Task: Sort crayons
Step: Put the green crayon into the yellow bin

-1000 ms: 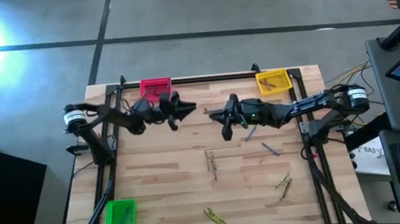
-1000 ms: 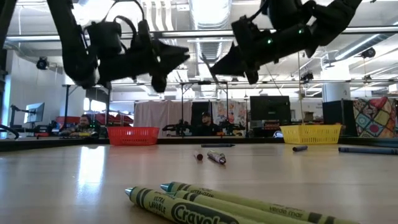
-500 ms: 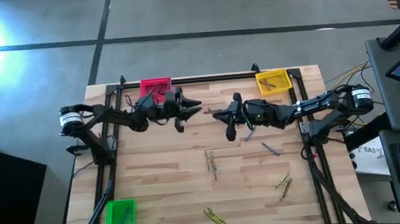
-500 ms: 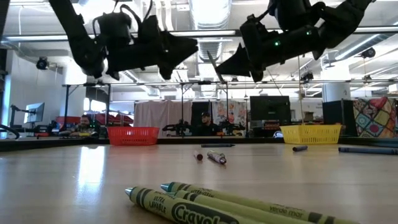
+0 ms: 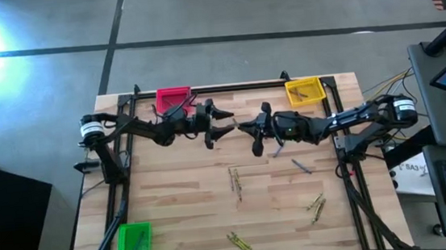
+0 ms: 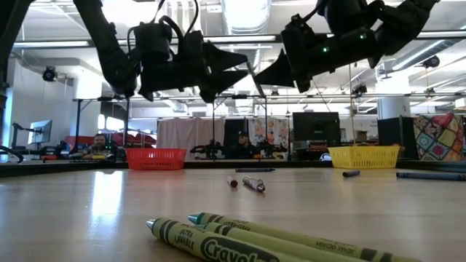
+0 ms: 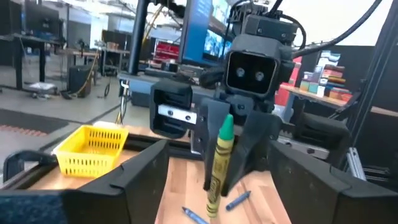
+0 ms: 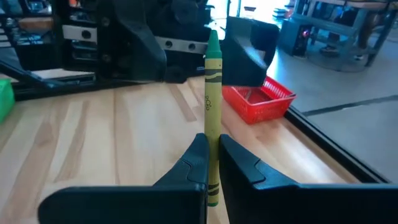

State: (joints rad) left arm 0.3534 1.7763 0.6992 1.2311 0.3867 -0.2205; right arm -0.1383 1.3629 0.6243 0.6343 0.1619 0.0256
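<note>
Right gripper (image 8: pixel 211 163) above mid-bench (image 5: pixel 173 202), fingers pinching a green crayon (image 8: pixel 212 93) upright. Left gripper (image 5: pixel 224 122) faces it, fingers spread either side of the crayon tip, not closed on it. Other crayons (image 5: pixel 234 181) lie scattered on the bench.

Premises: a robotics lab or workshop. Evidence: exposed ceiling ducts (image 6: pixel 240 18), monitors (image 6: pixel 315 125) and seated people (image 6: pixel 98 145) behind the table.
</note>
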